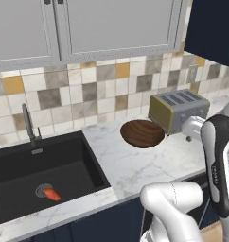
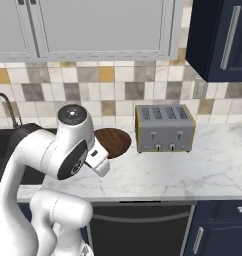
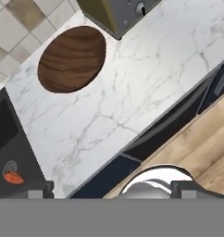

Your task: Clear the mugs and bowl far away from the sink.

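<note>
The dark brown wood-grain bowl (image 1: 142, 133) (image 2: 113, 141) (image 3: 72, 59) sits upright on the white marble counter (image 1: 135, 165), between the sink (image 1: 40, 170) (image 3: 5, 134) and the toaster. My gripper (image 3: 115, 189) hangs high above the counter's front edge, looking down. It is open, with its two dark fingertips (image 3: 37, 187) far apart and nothing between them. The bowl lies well ahead of the fingers, untouched. The mugs are out of view.
A silver-and-olive toaster (image 1: 179, 111) (image 2: 164, 128) stands right beside the bowl, against the tiled wall. A small orange-red thing (image 1: 52, 194) (image 3: 13, 177) lies by the sink's drain. The grey tap (image 1: 27, 123) rises behind the basin. Wall cabinets hang above.
</note>
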